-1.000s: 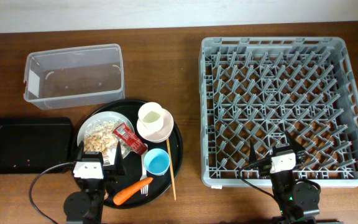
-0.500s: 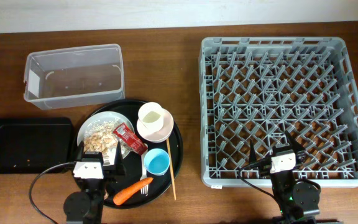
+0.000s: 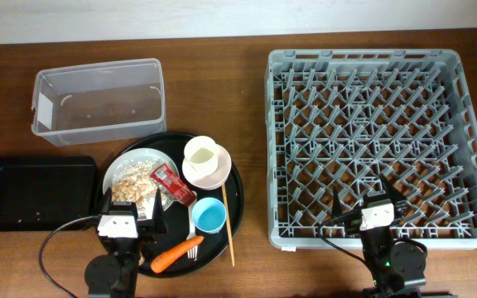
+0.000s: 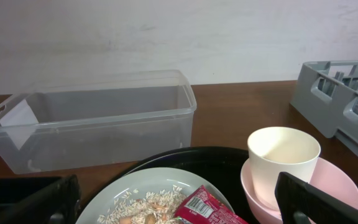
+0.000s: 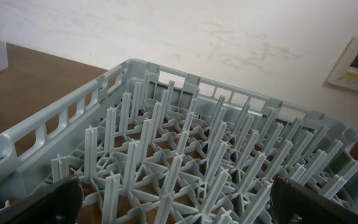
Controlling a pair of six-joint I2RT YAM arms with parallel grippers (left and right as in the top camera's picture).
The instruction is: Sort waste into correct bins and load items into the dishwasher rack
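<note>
The overhead camera looks straight down on the whole tabletop (image 3: 238, 45). Both wrist cameras sit low near the front edge, facing the back wall (image 4: 166, 31): left toward the clear tub (image 4: 104, 118), right close over the rack (image 5: 166, 155), both also visible overhead.

place: lab-like room | wooden table (image 3: 247, 124) | plain white wall (image 4: 166, 37) | wall control panel (image 5: 357, 65)

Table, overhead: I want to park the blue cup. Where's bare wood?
Bare wood lies between the round tray and the rack, and between the tub and rack. The round tray itself is crowded.
</note>
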